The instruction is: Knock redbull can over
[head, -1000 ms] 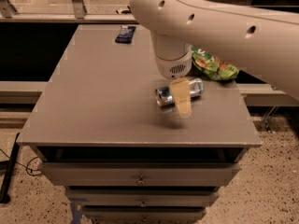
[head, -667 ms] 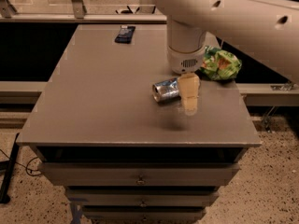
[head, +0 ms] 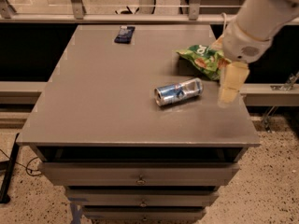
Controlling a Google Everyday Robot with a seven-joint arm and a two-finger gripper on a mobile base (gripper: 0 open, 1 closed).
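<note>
Evidently, the task's one required result was already in place at inspection. The redbull can (head: 178, 92) lay flat on its side on the tabletop (head: 103, 92), right of centre and closer to the right edge than to the left. Its long axis ran roughly across the surface, with one round end facing the left edge. No part of it stood upright, and nothing leaned on it or propped it.

The gripper (head: 232, 83) hung at the right edge of the tabletop, about halfway between the near and far right corners. It was raised above the surface and apart from the can, with bare tabletop showing between them. It was fully open, and the can was plainly not in it.

A green snack bag (head: 204, 59) lay near the right edge, beyond the can and just beside the gripper. A small dark object (head: 124, 34) sat close to the far edge, well apart from both.

Judgement: the knock-over appeared complete. What seemed left was to take the arm clear without touching the can or dragging the bag.
</note>
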